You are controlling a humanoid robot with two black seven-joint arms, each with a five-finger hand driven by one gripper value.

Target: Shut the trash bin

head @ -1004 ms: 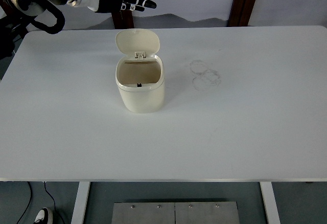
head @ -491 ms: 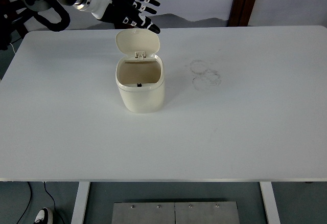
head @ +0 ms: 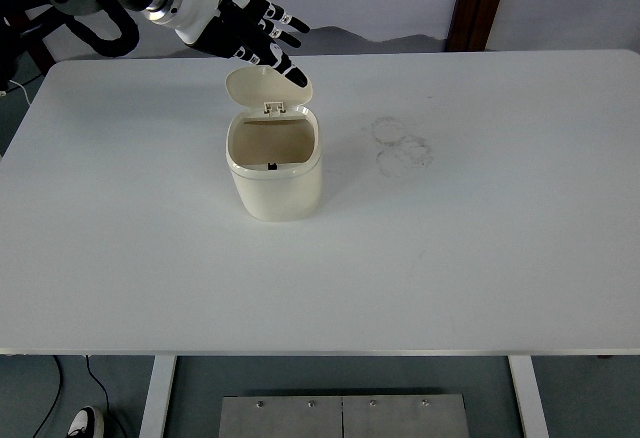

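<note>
Left hand [head: 240,33] had its fingers [head: 283,24] spread loose, grasping nothing, black w/ white bands. They were right at the back top edge of the lid [head: 268,85]; couldn't tell if they actually touched it. Wrist was glossy white, arm behind it black w/ a silver joint, coming in from the top left corner.

Trash bin [head: 275,163] sat a bit left of center on the bench [head: 480,248], toward the far side. Smooth cream plastic, rounded-square body, squat. The lid was flipped up on a little hinge at the back rim, rounded dome shape, tilted back. Inside looked empty afaict, just tan-ish inner walls and a small dark spot on the front inner wall.

Bench was plain matte white. Couple of faint ring stains [head: 402,145] to the right of the bin, well apart from it. Nothing btwn hand and lid. Dark wood post [head: 478,3] behind the far edge.
</note>
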